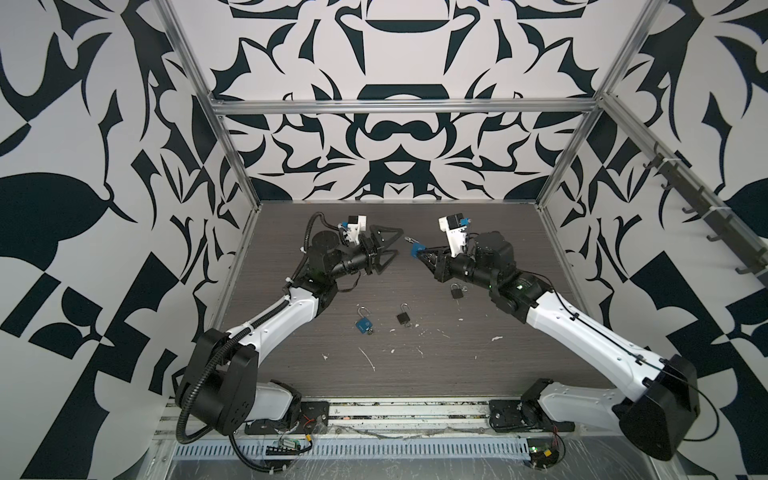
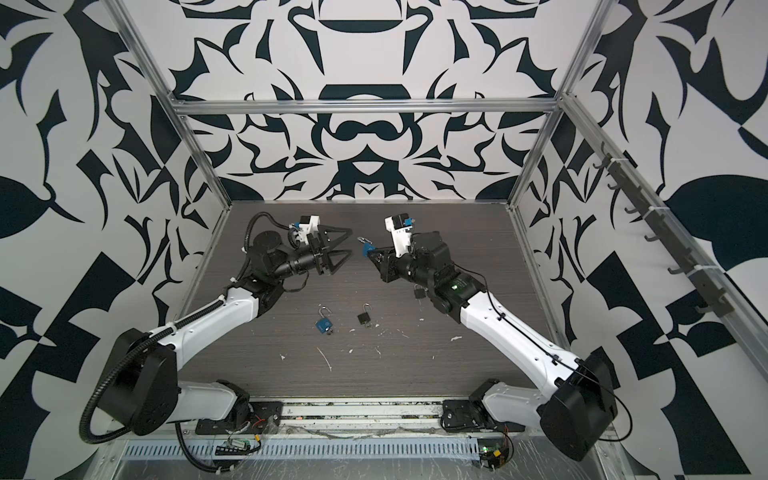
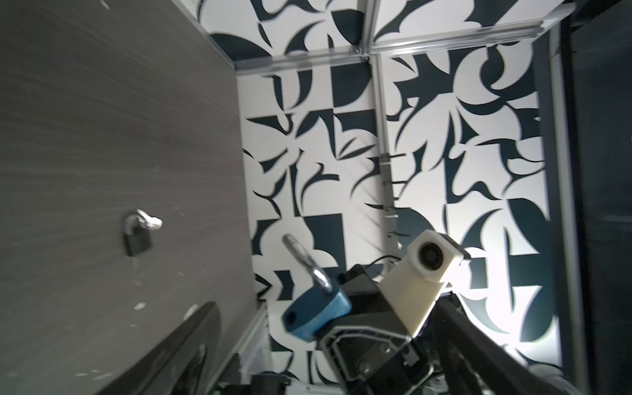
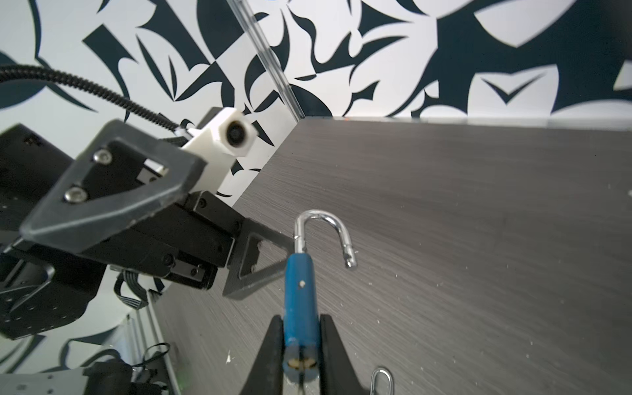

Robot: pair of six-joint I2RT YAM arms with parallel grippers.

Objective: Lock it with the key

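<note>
My right gripper (image 4: 301, 328) is shut on the body of a blue padlock (image 4: 300, 290), held above the table in both top views (image 1: 415, 250) (image 2: 369, 249). The silver shackle (image 4: 321, 232) stands open, and its free end hangs clear of the body. The end of the lock nearest the right wrist camera shows brass. I cannot tell whether a key sits in it. My left gripper (image 1: 399, 241) (image 2: 351, 241) is open and holds nothing, with its tips just short of the shackle. In the left wrist view the padlock (image 3: 314, 311) shows its empty shackle hole.
On the dark wood table (image 1: 478, 232) lie a second blue padlock (image 1: 363, 323) and a black padlock (image 1: 402, 317), both with open shackles and a small key at the bottom. Another black padlock (image 1: 457, 292) (image 3: 136, 241) lies under my right wrist. White flecks dot the front half.
</note>
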